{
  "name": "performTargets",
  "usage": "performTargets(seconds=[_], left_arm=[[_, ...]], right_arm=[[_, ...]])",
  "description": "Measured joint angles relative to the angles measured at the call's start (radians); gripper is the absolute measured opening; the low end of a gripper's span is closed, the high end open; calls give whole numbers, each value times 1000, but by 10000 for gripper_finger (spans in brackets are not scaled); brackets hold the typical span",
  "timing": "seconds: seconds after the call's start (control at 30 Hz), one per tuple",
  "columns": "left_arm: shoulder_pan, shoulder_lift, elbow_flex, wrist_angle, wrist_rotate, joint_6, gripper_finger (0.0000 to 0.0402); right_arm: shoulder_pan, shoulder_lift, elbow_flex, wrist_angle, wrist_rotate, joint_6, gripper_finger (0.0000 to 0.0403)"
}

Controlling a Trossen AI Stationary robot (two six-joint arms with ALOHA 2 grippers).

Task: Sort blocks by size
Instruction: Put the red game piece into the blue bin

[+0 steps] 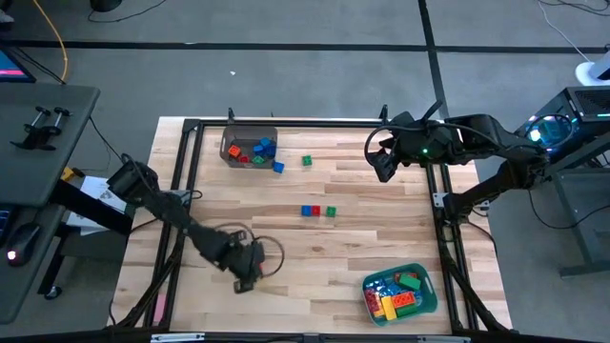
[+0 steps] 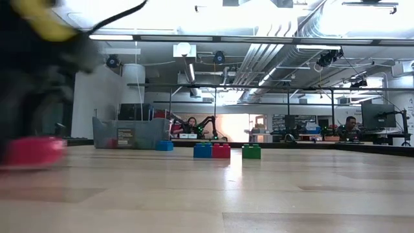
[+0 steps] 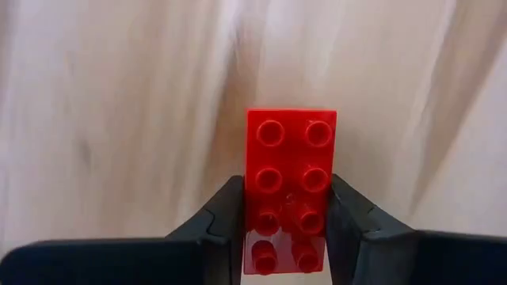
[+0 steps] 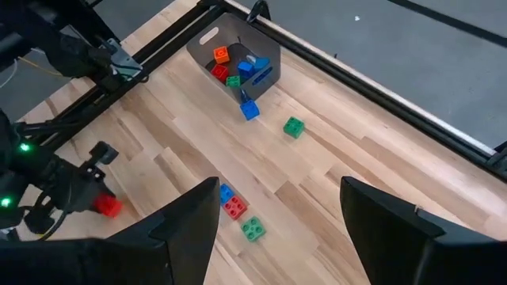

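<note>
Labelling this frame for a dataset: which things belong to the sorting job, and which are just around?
Job:
red long block, held by left end effector
loose blocks
grey bin
teal bin

Just around:
table frame
right end effector, waiting above the table

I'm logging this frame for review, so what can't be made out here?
- Low view: left gripper is a close dark blur; its red brick smeared.
- High view: bricks inside the teal bin and grey bin too small to count.
- Right wrist view: right gripper's fingertips cut off by the edge.
</note>
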Motion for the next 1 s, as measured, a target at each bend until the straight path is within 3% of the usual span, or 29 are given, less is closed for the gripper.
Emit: performTargets(seconds=[0.13, 0.4, 0.7, 0.93, 1.0], left_arm=[[114, -43, 27, 93, -48, 131, 86], [315, -40, 189, 617, -32, 517, 86], [320, 296, 579, 686, 126, 775, 86], [284, 555, 853, 879, 170, 829, 86], [279, 610, 917, 869, 195, 829, 86]], right_arm=[[0, 1, 0, 0, 38, 3, 254], [-33, 6, 0, -12, 104, 100, 254], [-40, 6, 0, -72, 113, 149, 254], [-40, 5, 0, -81, 123, 179, 254], [-40, 5, 0, -82, 124, 196, 254]])
